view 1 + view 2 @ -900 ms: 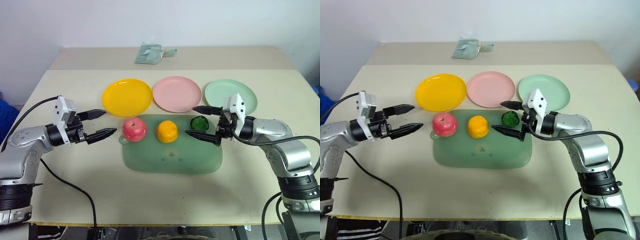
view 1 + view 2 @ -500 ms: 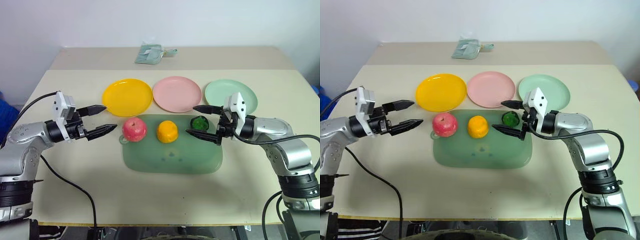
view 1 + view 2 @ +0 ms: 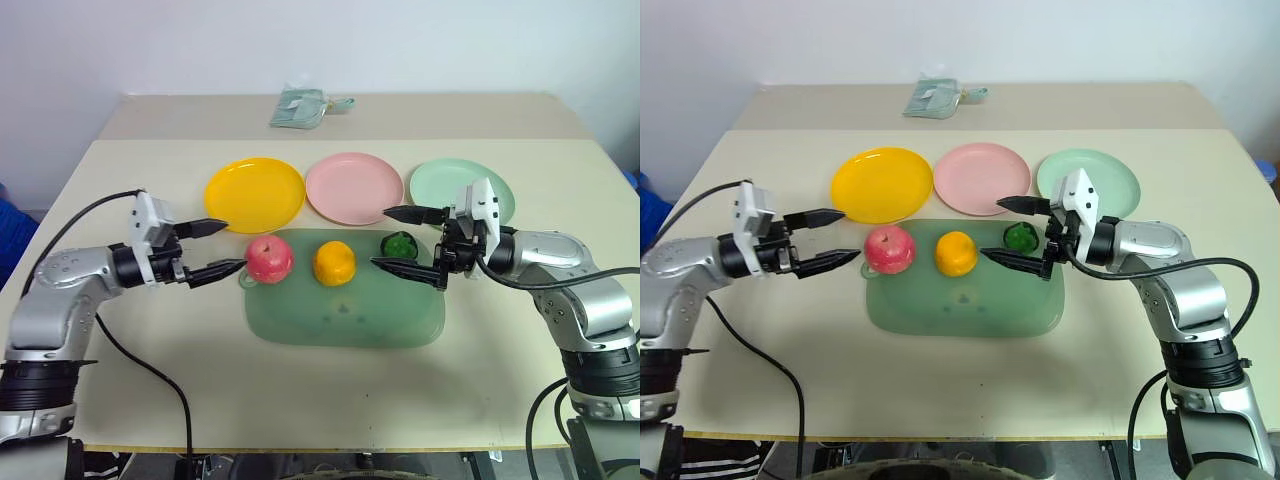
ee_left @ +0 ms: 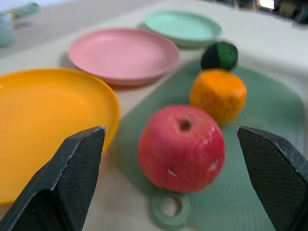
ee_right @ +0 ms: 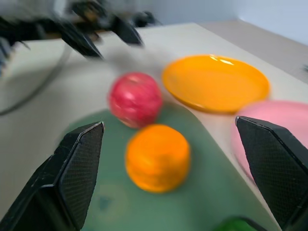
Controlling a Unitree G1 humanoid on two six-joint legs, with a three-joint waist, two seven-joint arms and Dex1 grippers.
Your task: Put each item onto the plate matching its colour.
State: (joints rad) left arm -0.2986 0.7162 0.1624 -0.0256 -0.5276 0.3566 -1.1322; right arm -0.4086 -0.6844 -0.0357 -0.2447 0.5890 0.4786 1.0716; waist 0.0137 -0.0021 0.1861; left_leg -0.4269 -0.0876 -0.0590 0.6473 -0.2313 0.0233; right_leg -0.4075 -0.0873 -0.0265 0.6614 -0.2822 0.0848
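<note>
Left eye view: left hand (image 3: 222,250), open and empty, faces the apple (image 3: 268,259) on the mat's (image 3: 345,320) left end; right hand (image 3: 402,240), open, straddles the green fruit (image 3: 400,244).

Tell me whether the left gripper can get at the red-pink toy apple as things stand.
Probably yes: the left gripper is open beside the red-pink toy apple, nothing between them; the orange-yellow toy fruit sits on its far side.

You have a beige tabletop (image 3: 330,400) before you, and on it lies a large green mat (image 3: 345,320) with rounded corners and a small ring tab at one corner. Far back, near the white wall (image 3: 300,45), you see a small pale green dustpan and brush.
</note>
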